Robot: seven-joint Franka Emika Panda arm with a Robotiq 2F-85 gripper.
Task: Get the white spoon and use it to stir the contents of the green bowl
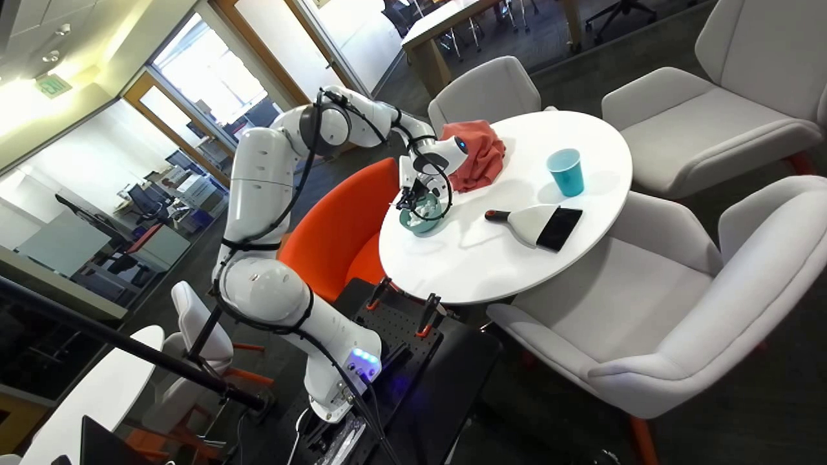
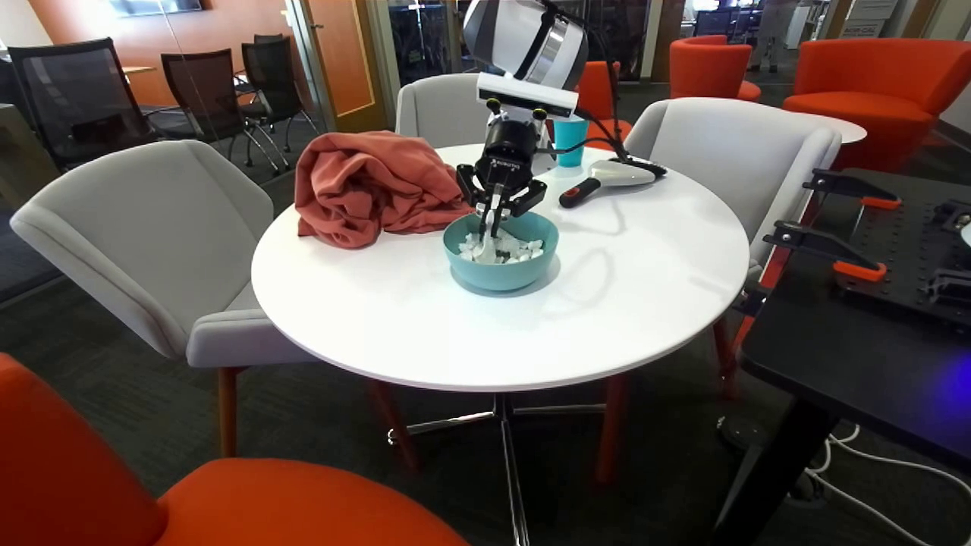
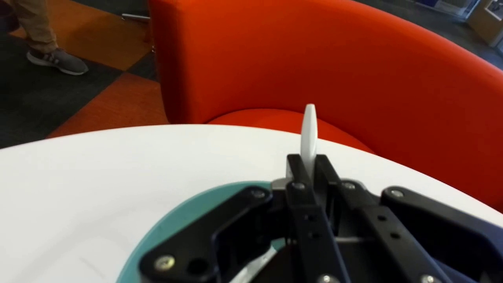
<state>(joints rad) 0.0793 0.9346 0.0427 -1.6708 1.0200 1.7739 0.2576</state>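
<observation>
Centrally, at mid-height of an exterior view, the gripper (image 2: 489, 230) reaches down into the green bowl (image 2: 498, 277); in the wrist view, right of centre, its jaws stand narrow, clasping the white spoon (image 3: 309, 133), whose handle end projects beyond the fingertips (image 3: 295, 166); at its lower end the spoon meets the white lumps (image 2: 525, 249) in the bowl, so that stirring appears to be the step in hand.

Failure would most likely begin at the grip; the handle is slim, and lumps pressing sideways on the head could twist it in the jaws; too wide a sweep could bring the fingertips against the rim, and the bowl, with nothing seen to steady it, might slide or shed lumps; in an exterior view it lies toward the left margin of the table (image 1: 446, 271), so a slide that way would leave little room.

In appearance the spoon is plain white and smooth, tapering to a blunt tip, its head partly hidden among the lumps; the bowl is round, teal-green and upright; the lumps are small and irregular, with darker patches between, their material indeterminate.
</observation>
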